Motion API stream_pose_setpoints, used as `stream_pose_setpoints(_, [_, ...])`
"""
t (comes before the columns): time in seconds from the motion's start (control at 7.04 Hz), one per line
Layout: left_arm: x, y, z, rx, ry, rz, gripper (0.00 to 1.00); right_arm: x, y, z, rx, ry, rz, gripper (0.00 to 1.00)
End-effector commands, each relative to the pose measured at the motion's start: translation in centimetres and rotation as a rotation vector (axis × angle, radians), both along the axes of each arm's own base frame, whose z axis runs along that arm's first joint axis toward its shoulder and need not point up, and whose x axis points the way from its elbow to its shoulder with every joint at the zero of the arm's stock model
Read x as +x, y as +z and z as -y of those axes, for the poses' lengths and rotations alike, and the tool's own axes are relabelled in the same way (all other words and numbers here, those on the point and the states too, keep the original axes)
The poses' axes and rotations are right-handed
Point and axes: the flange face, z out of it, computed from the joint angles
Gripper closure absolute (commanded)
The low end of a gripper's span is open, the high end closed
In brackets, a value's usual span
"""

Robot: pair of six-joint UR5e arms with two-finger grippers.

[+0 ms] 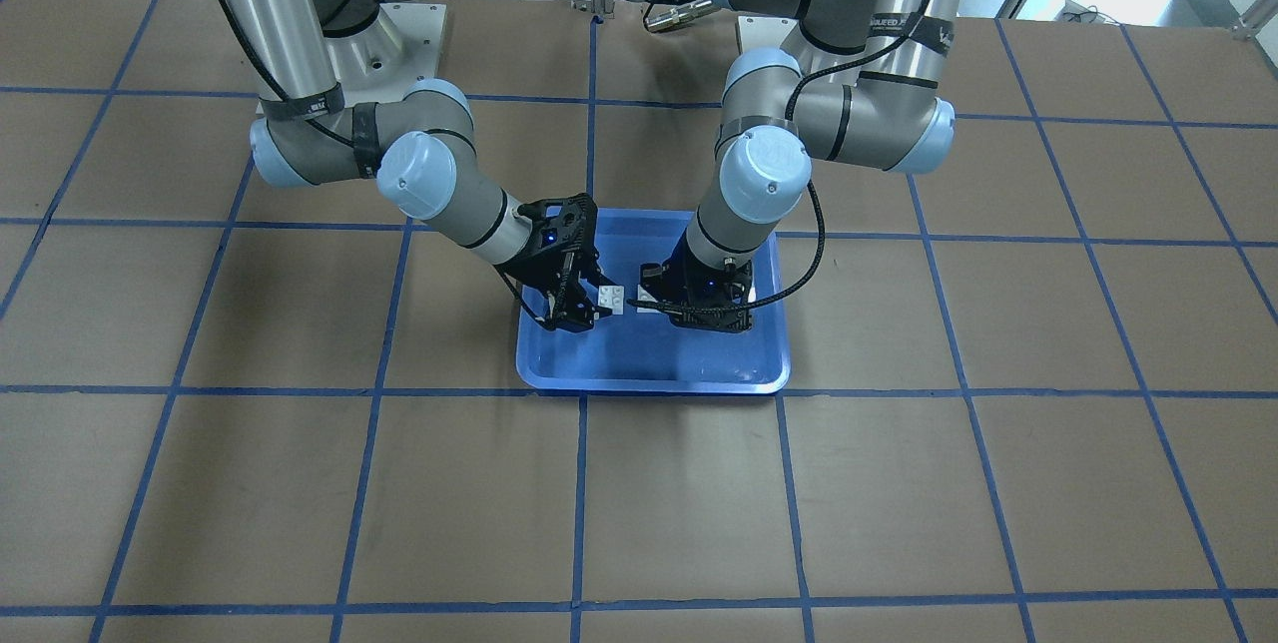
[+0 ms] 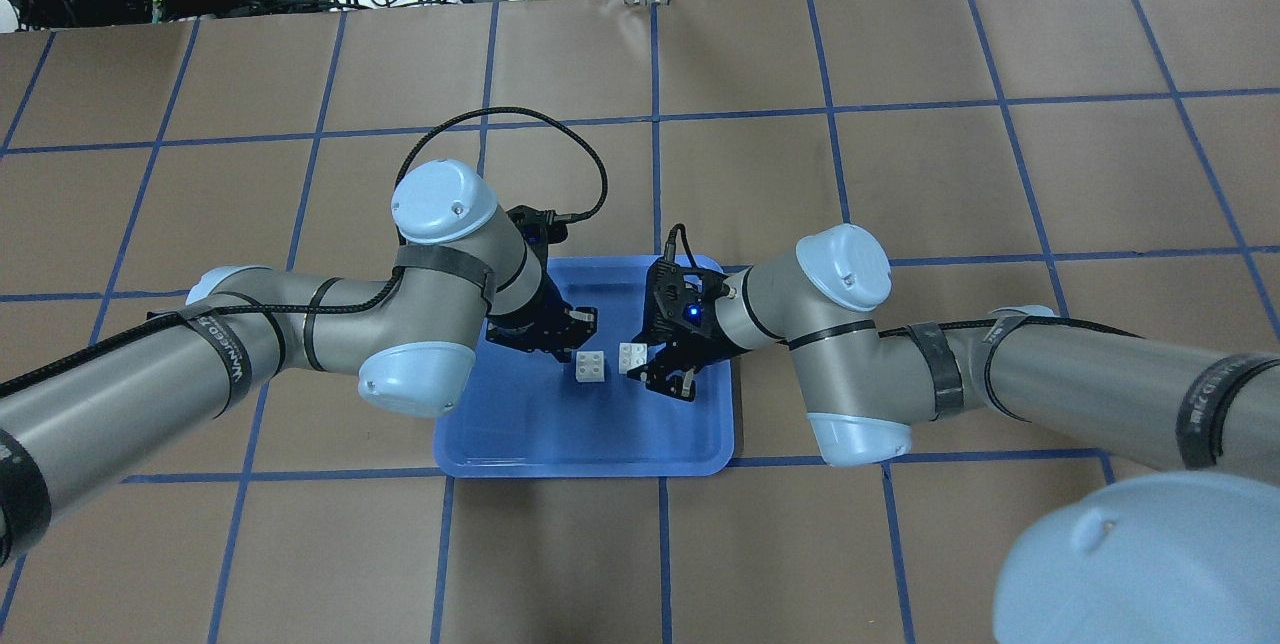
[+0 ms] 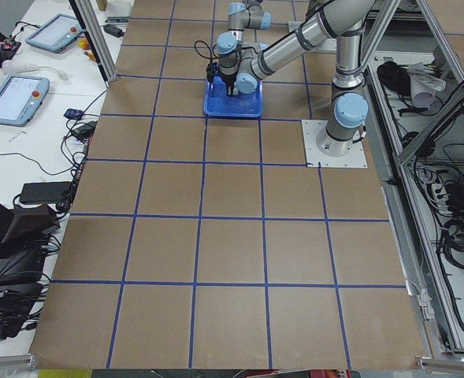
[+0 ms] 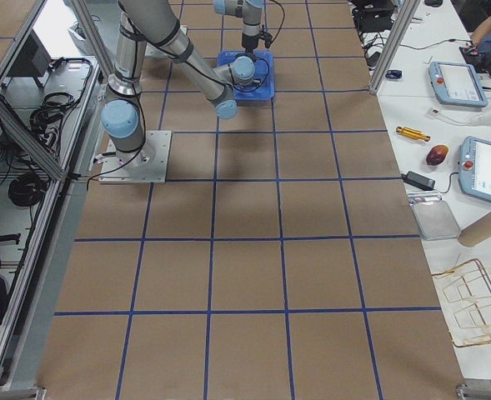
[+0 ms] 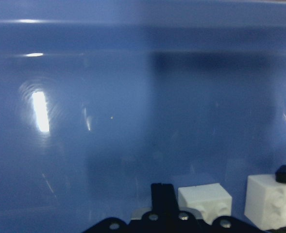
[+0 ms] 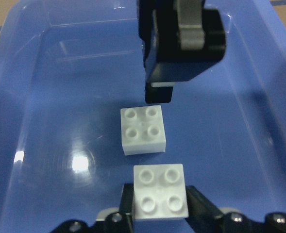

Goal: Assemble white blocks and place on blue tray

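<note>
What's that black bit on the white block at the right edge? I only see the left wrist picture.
Observer: The right gripper; the right wrist view shows its jaws hugging both sides of that white block.
Child: Which way are the bumps?
Observer: Up: that view shows four studs on it and on the other block.
Child: Where in the tray?
Observer: Overhead, both lie near the blue tray's middle.

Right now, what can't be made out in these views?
Side views: tray too small; neither block can be picked out.
</note>
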Motion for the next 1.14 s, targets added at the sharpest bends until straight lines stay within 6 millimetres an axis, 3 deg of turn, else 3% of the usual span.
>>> stream_pose_setpoints(0.0, [-0.05,-0.12,-0.05,0.004,0.000,0.000,0.91,1.00,0.03,-0.36,0.010,0.001,0.000,1.00])
stream_pose_setpoints(0.99, [-0.50,-0.27,-0.50,0.022,0.007,-0.051,0.91,1.07,-0.41,-0.09,0.019,-0.012,0.000,0.99])
